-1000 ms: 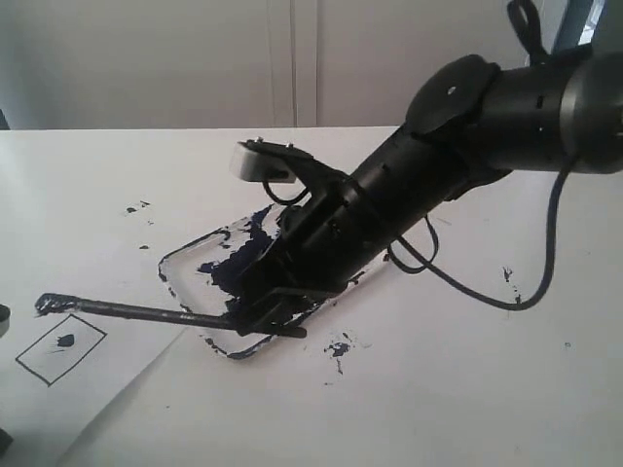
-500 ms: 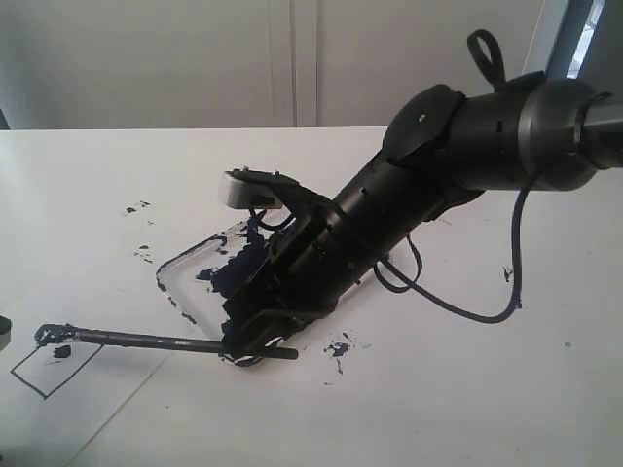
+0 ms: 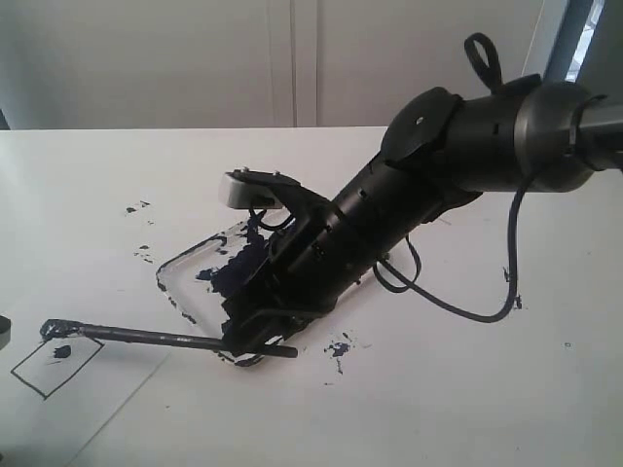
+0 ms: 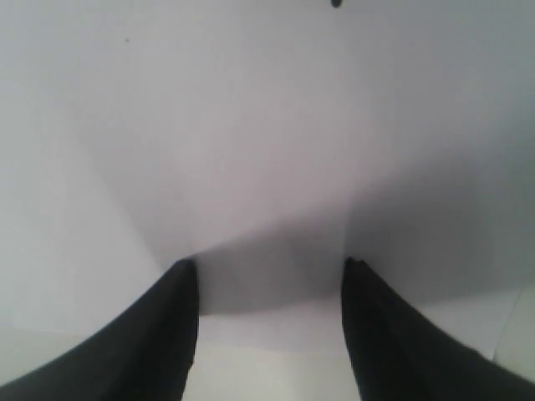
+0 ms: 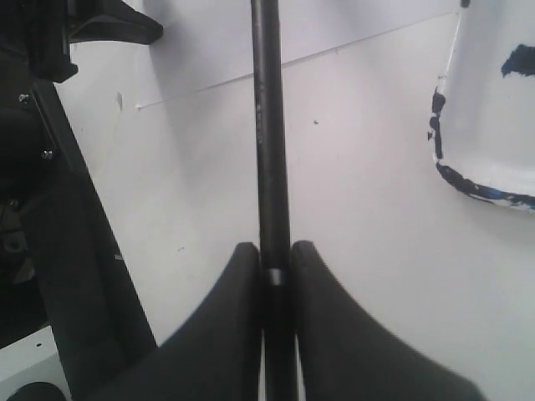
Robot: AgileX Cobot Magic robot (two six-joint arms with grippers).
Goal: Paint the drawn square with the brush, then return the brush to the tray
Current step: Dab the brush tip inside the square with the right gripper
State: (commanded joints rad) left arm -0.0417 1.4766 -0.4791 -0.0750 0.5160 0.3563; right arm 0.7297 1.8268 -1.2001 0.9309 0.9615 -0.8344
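My right gripper (image 3: 255, 341) reaches across the tray (image 3: 173, 275) and is shut on the brush (image 3: 146, 338), a long black stick lying almost level. The brush's paint-dark tip rests at the upper corner of the drawn square (image 3: 39, 374). That square is a thin outline on white paper with one small dark dab inside. The right wrist view shows the jaws (image 5: 273, 259) clamped on the brush (image 5: 269, 125) at its silver band, with the tray's smeared rim (image 5: 440, 159) off to one side. My left gripper (image 4: 267, 263) is open over bare white surface, nothing between its fingers.
Dark paint splatters lie near the tray's front corner (image 3: 338, 347), behind its left side (image 3: 136, 207) and at the right (image 3: 508, 275). A black cable (image 3: 458, 306) loops below my right arm. A dark arm part (image 5: 50, 209) stands beside the brush in the right wrist view.
My right arm has come down and the brush tip has dropped from above the paper to the square's upper corner. In the last half second it barely shifted.
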